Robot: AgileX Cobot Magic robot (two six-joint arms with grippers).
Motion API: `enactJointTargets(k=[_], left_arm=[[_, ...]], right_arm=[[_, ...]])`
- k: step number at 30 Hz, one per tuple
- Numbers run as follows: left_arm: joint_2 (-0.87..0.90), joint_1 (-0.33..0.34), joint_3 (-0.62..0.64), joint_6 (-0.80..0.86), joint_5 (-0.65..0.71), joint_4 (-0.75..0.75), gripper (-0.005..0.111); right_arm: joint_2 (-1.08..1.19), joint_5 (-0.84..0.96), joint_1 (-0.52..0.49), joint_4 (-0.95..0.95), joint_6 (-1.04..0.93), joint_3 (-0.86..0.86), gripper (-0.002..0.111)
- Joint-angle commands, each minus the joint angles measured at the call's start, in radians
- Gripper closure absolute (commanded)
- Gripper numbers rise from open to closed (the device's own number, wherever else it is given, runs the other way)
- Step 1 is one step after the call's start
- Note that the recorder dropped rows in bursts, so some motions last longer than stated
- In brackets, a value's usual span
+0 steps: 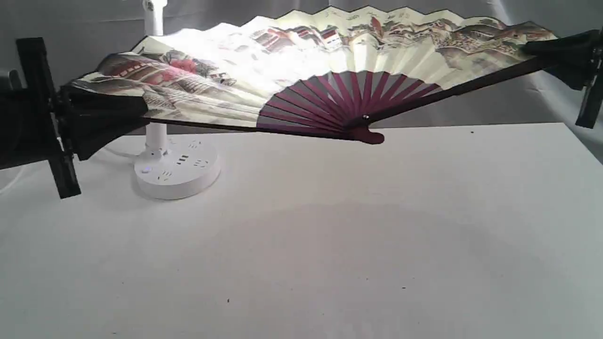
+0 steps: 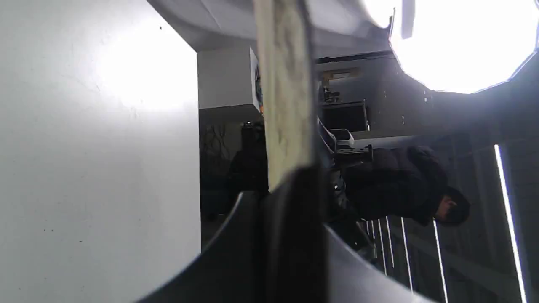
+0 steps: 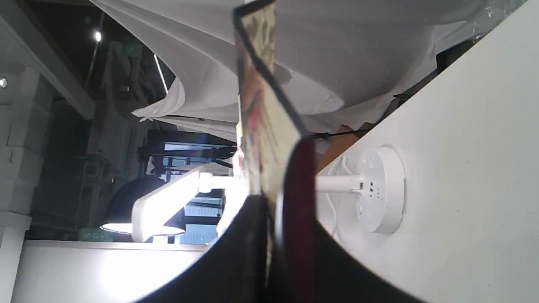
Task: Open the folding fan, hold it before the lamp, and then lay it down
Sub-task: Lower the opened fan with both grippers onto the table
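The folding fan is spread wide open and held up above the table, its cream painted leaf lit from behind and its maroon ribs meeting at the pivot. My left gripper is shut on the fan's left outer rib; in the left wrist view the leaf runs out from between the dark fingers. My right gripper is shut on the right outer rib, and the fan shows edge-on there. The white lamp stands behind the fan at the left, its post mostly hidden by the leaf.
The lamp's round base with sockets and its glowing head show in the right wrist view. A white table lies under the fan. A grey cloth backdrop hangs behind. A person in dark clothes stands beyond the table.
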Motion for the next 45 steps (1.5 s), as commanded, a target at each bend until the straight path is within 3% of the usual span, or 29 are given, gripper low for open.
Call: enactJointTargets(k=[1,6,10,25,32,40,45], left_arm=[[-0.046,0.019,-0.009,-0.015,0.016,-0.020,0.107],[-0.046,0.019,0.003,0.023,0.016,-0.006,0.107],[-0.044,0.019,0.085,0.118,0.016,-0.020,0.107],[-0.044,0.019,0.385,0.416,0.016,-0.020,0.107],[-0.044,0.019,0.480,0.445,-0.130,-0.020,0.107],[-0.044,0.019,0.553,0.482,-0.239,-0.020,0.107],[-0.044,0.019,0.602,0.519,-0.268,-0.020,0.107]], right_arm=[[-0.007,-0.085,-0.031,-0.018,-0.057,-0.009,0.108],[-0.001,-0.085,-0.031,-0.085,-0.115,-0.009,0.108],[0.001,-0.085,-0.031,-0.069,-0.169,0.031,0.108],[0.001,-0.085,-0.075,0.011,-0.615,0.426,0.108],[0.001,-0.085,-0.155,0.109,-0.769,0.610,0.108],[0.001,-0.085,-0.161,0.156,-0.966,0.827,0.108],[0.001,-0.085,-0.161,0.156,-0.978,0.864,0.108]])
